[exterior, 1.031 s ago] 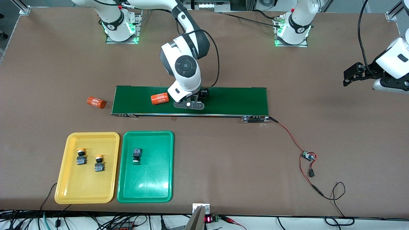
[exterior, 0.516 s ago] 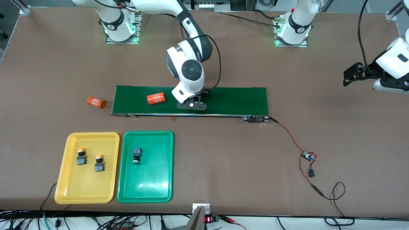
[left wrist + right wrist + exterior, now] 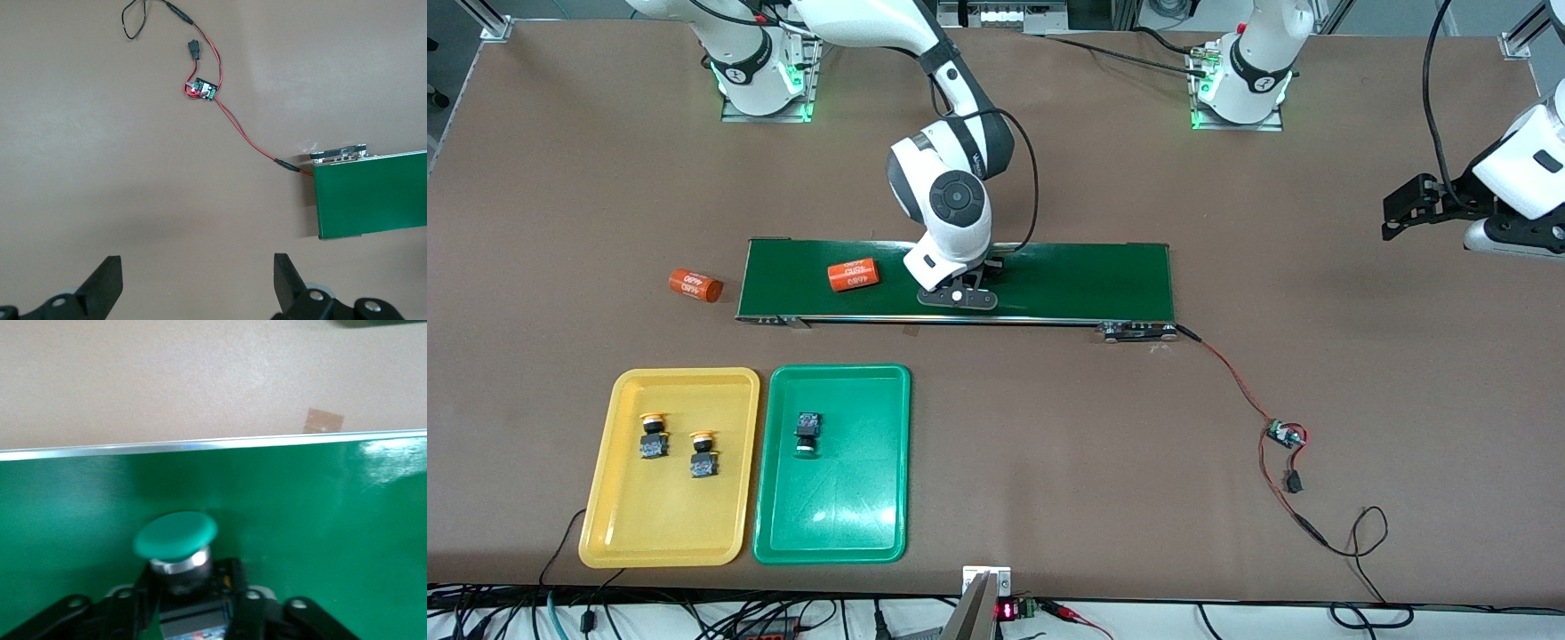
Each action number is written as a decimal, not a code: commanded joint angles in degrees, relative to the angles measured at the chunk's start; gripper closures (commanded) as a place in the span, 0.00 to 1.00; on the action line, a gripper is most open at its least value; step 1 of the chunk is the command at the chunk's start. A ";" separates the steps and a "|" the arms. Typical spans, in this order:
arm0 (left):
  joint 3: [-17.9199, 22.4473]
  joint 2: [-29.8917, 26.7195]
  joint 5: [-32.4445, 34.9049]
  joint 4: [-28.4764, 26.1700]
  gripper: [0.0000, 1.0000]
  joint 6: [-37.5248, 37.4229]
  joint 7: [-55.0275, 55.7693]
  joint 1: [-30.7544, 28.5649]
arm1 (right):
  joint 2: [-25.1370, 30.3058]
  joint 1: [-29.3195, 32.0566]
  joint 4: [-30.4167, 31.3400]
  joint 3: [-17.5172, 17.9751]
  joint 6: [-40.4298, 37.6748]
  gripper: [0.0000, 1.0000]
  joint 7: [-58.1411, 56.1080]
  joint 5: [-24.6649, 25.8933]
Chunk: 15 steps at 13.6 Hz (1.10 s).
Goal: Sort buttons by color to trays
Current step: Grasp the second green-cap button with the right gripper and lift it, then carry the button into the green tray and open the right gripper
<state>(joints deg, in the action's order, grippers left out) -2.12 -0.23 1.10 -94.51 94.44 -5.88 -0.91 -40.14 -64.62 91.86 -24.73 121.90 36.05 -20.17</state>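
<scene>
The step in hand is the pick of the last green button [image 3: 176,537]. The right gripper [image 3: 959,293] is down on the belt [image 3: 1067,280] and its jaws are closed on the body of this button; the green cap sticks out in front of the fingers [image 3: 137,600]. The button lies on the belt, at 3 o'clock from the orange cylinder [image 3: 853,275].

The next move, as I judge it, calls for a lift straight up, then a carry toward the green tray [image 3: 831,516], which lies at 7 o'clock from the gripper and nearer to the front camera. The release should be low, so the button does not roll onto the other green button [image 3: 807,433] already in that tray. Two yellow buttons [image 3: 653,435] [image 3: 703,453] lie in the yellow tray [image 3: 660,533], so that colour seems finished.

The left gripper [image 3: 197,280] waits with jaws wide over the bare table [image 3: 1049,444] at the left arm's end.

The table is brown and matt. A second orange cylinder [image 3: 695,285] lies on it, at 9 o'clock from the belt. A red wire [image 3: 1232,373] runs from the belt's end to a small circuit board [image 3: 1285,436]. Cables hang at the table's front edge.
</scene>
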 commanded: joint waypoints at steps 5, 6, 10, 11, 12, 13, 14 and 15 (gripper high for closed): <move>0.10 0.32 -1.36 1.00 0.00 -0.58 -0.62 0.03 | 1.47 0.54 -3.78 -5.14 -1.66 0.78 -1.16 0.31; 0.10 0.32 -1.36 0.91 0.00 -0.58 -0.62 0.03 | 1.47 1.51 -4.84 -6.63 -1.93 0.78 -1.16 0.22; 0.10 0.41 -1.36 1.00 0.00 -0.14 -0.62 0.03 | -0.63 10.01 -10.19 -8.58 -0.44 0.79 -8.16 0.40; 0.10 0.41 -1.36 0.91 0.00 -0.23 -0.62 0.03 | -1.33 13.00 -11.95 -8.50 -0.44 0.79 -11.06 0.22; 0.10 0.41 -1.36 0.99 0.00 -0.23 -0.53 0.12 | -2.21 15.12 -13.36 -8.23 -0.35 0.79 -13.44 0.13; 0.10 0.41 -1.27 1.00 0.00 -0.23 -0.44 0.21 | -3.79 16.44 -15.11 -8.14 -0.35 0.79 -15.12 0.05; 0.10 0.41 -1.27 0.91 0.00 -0.23 -0.53 0.21 | -5.89 17.15 -17.22 -8.23 -0.09 0.79 -15.57 0.13; 0.10 0.41 -1.27 0.99 0.00 -0.31 -0.53 0.21 | -8.09 17.94 -19.15 -8.23 1.22 0.79 -15.66 0.13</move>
<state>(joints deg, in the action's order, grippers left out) -2.16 -0.23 1.10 -94.51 94.45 -5.88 -0.88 -42.70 -47.80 78.98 -33.65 122.27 20.68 -20.13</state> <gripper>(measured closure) 0.000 0.604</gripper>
